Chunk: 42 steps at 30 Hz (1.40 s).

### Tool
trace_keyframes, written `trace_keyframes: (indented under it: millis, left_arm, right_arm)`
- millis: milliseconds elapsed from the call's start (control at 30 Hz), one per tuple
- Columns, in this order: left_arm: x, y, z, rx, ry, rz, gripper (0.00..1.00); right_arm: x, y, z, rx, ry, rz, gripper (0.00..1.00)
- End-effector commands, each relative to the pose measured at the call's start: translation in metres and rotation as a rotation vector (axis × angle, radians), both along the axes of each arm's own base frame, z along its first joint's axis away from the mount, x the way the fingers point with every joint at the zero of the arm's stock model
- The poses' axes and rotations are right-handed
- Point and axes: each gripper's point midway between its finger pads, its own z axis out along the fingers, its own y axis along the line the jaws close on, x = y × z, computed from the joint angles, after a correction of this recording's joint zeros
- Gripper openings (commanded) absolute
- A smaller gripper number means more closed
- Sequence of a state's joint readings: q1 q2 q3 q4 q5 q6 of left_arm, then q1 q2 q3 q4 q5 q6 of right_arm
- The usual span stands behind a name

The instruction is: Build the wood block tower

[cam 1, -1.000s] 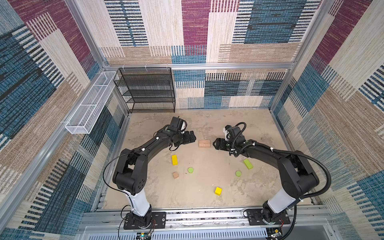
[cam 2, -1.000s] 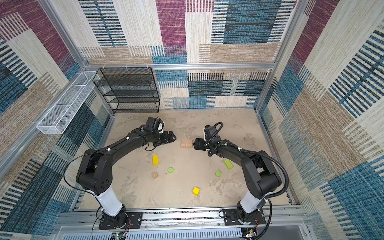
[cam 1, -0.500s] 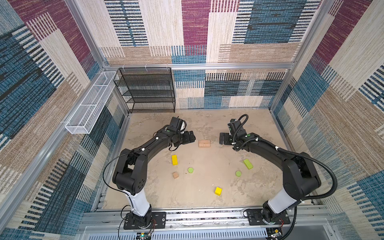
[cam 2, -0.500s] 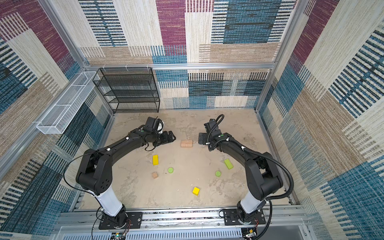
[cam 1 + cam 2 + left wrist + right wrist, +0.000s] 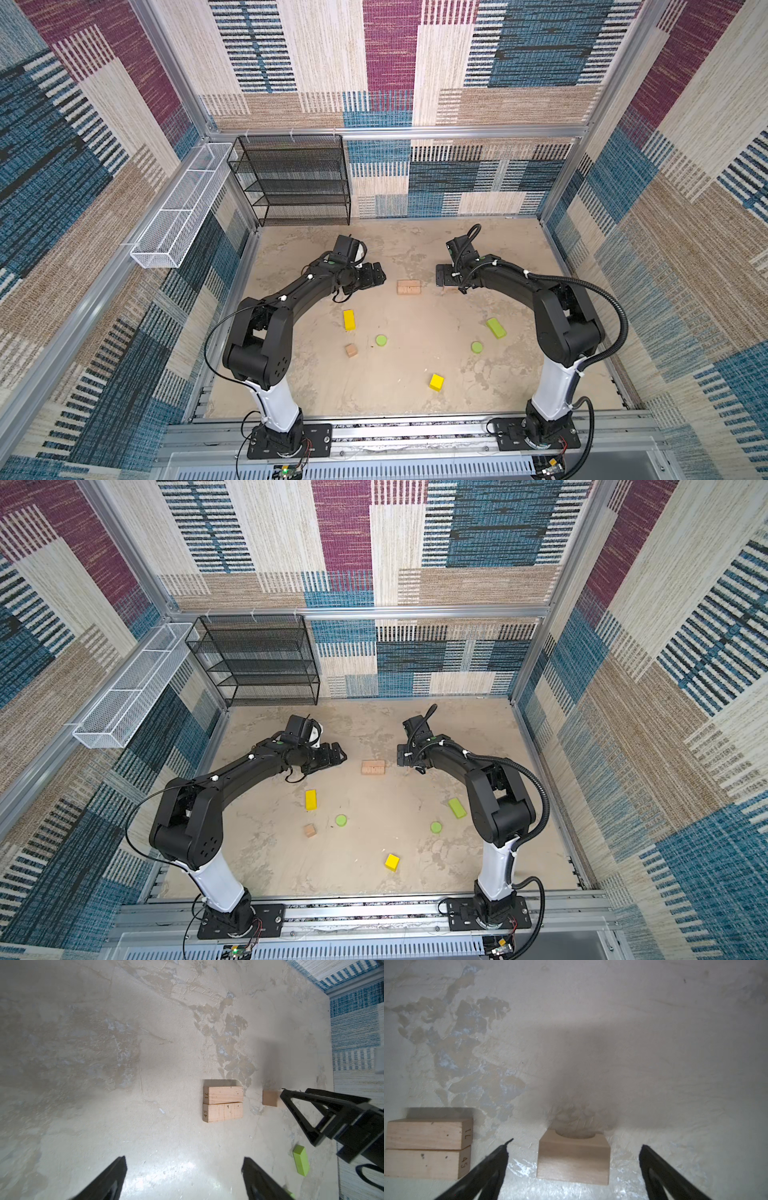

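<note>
Table [image 5: 374, 399] sandy, patchy, scuffed. Walls [image 5: 374, 62] woven: blue, red, tan patches. Black mesh shelf [image 5: 299, 178] at back left corner; white wire basket [image 5: 174, 224] on left wall. Two tan bars [image 5: 409, 287] touching, mid-table toward back edge. Left pincer [image 5: 376, 276] apart, empty. Right pincer [image 5: 576, 1142] apart, around notched tan block [image 5: 573, 1163], not touching.

what the views lose
the two tan bars [image 5: 425, 1147] reach the right wrist view's edge, but nearly all their length is seen there. the notched block [image 5: 573, 1159] sits partly behind a finger [image 5: 286, 1095] of the right gripper [image 5: 576, 1145] in the left wrist view, and is all but hidden beneath it in both top views. the left gripper [image 5: 184, 1160] is cut by its view's edge. a lime scrap [image 5: 292, 1195] there is too little to name.
</note>
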<state>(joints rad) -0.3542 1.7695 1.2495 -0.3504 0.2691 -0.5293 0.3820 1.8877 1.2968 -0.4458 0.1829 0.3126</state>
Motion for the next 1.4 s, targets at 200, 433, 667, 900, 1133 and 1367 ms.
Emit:
trace_keyframes:
  millis: [200,433,667,900,1133,1367]
  left_arm:
    - [0.002,0.005,-0.002,-0.038,0.007,0.015,0.91]
    - [0.003,0.007,-0.005,-0.046,0.018,0.021,0.90]
    - [0.002,0.009,-0.006,-0.055,0.019,0.024,0.90]
    - [0.003,0.010,-0.007,-0.062,0.022,0.028,0.89]
    - [0.003,0.010,-0.007,-0.068,0.026,0.029,0.89]
    - [0.003,0.010,-0.007,-0.069,0.026,0.030,0.89]
  right_arm:
    - [0.001,-0.002,-0.014,-0.046,0.051,0.010,1.00]
    - [0.001,0.000,-0.016,-0.059,0.080,0.032,0.91]
    - [-0.004,-0.001,-0.021,-0.066,0.112,0.037,0.83]
    - [-0.007,-0.001,-0.022,-0.068,0.129,0.043,0.79]
    - [-0.008,-0.001,-0.024,-0.076,0.144,0.051,0.77]
    - [-0.011,0.002,-0.027,-0.060,0.161,0.062,0.74]
